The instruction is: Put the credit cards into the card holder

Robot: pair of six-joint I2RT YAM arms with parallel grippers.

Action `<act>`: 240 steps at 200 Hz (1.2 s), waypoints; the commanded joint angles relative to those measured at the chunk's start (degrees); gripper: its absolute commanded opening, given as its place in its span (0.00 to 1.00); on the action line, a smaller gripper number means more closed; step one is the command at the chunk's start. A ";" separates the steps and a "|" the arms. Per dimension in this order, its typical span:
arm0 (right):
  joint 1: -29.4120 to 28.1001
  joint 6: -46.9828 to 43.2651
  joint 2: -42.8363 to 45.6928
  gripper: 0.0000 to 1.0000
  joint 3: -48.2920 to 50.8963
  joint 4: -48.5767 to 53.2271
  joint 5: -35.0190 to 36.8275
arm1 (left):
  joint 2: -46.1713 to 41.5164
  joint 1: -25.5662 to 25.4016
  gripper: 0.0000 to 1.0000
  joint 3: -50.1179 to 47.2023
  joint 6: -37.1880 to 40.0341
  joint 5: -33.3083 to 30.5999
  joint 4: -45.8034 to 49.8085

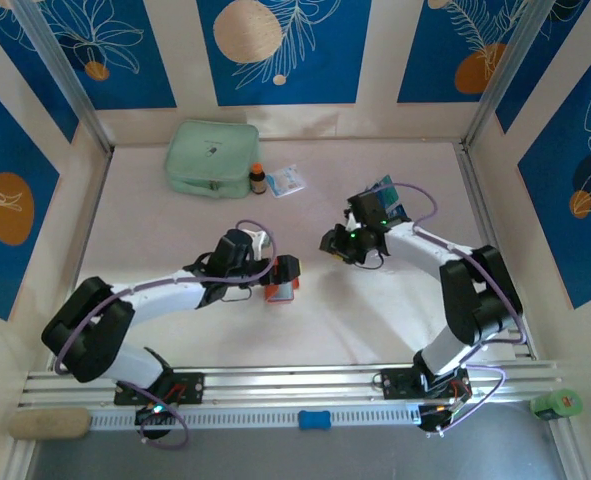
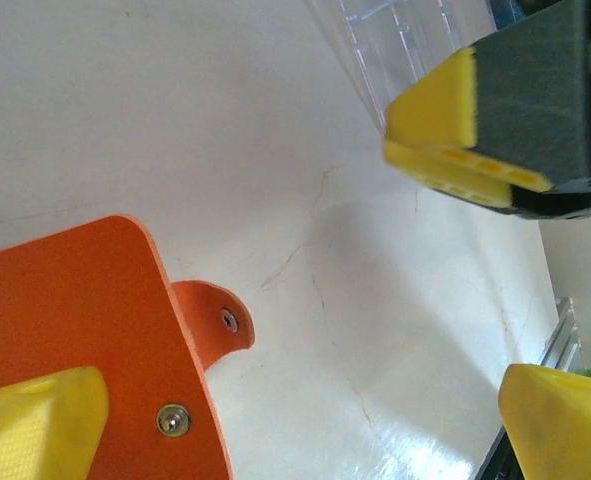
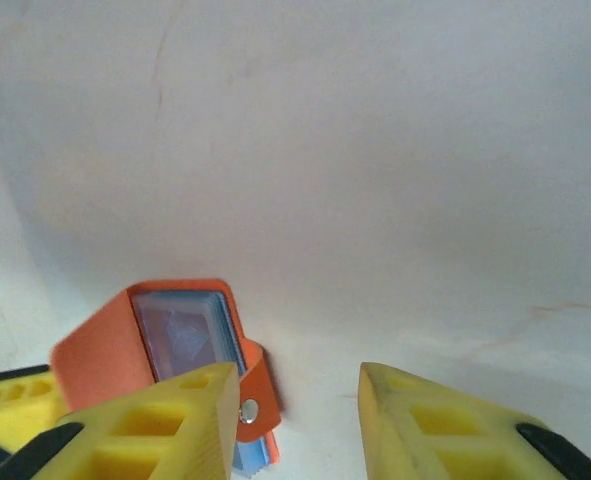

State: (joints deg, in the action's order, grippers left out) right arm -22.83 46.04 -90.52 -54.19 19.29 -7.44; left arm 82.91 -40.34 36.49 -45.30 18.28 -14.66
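Observation:
The card holder [image 1: 283,287] is an orange wallet lying mid-table. It stands partly open in the right wrist view [image 3: 95,350], with bluish credit cards [image 3: 180,335] behind its clear pockets and its snap strap [image 3: 255,395] hanging out. My left gripper [image 1: 275,270] is open at the holder, and one yellow finger [image 2: 35,425] lies over the orange cover [image 2: 75,310]. My right gripper [image 1: 337,245] hangs just right of the holder. It is open [image 3: 300,420] with bare table between its fingers. More teal and blue cards [image 1: 385,188] lie behind the right wrist.
A mint-green zip pouch [image 1: 212,157], a small brown bottle [image 1: 258,179] and a white-and-blue packet [image 1: 287,181] sit at the back. Walls close in the table on three sides. A green object [image 1: 557,404] lies off the front right corner.

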 commanded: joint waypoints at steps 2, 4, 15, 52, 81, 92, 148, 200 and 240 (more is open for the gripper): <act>1.41 -0.17 3.05 0.37 2.35 2.75 -0.39 | 2.03 -1.64 1.00 1.70 -0.80 -1.89 -1.54; 1.52 -0.16 3.24 0.37 2.45 2.77 -0.38 | 2.28 -1.75 1.00 1.86 -0.72 -2.04 -1.46; 1.97 -0.23 4.19 0.37 3.01 2.77 -0.49 | 3.53 -2.39 1.00 2.13 0.21 -3.24 -0.19; 2.18 -0.59 5.94 0.37 3.81 3.12 -1.41 | 6.29 -3.08 1.00 0.92 0.49 -5.60 2.79; 2.09 -0.80 6.23 0.37 3.97 3.04 -2.30 | 5.64 -3.17 1.00 2.00 0.46 -6.13 3.94; 1.92 -0.89 6.32 0.37 3.96 3.17 -2.65 | 5.04 -3.12 1.00 3.21 1.03 -6.24 5.19; -2.10 -0.39 8.23 0.37 3.76 3.30 -2.43 | 0.91 -2.07 1.00 10.74 4.59 -5.97 12.44; -13.07 1.53 5.88 0.28 -1.54 3.47 1.62 | -7.50 4.56 1.00 11.79 6.07 -6.53 17.88; -22.22 0.94 -2.82 0.23 -12.39 5.41 3.55 | -14.49 10.81 1.00 10.18 6.75 -10.80 24.59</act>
State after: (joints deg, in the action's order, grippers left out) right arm -40.91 47.18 -88.66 -60.40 22.90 -5.32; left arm 71.83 -32.21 47.09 -40.14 10.98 3.49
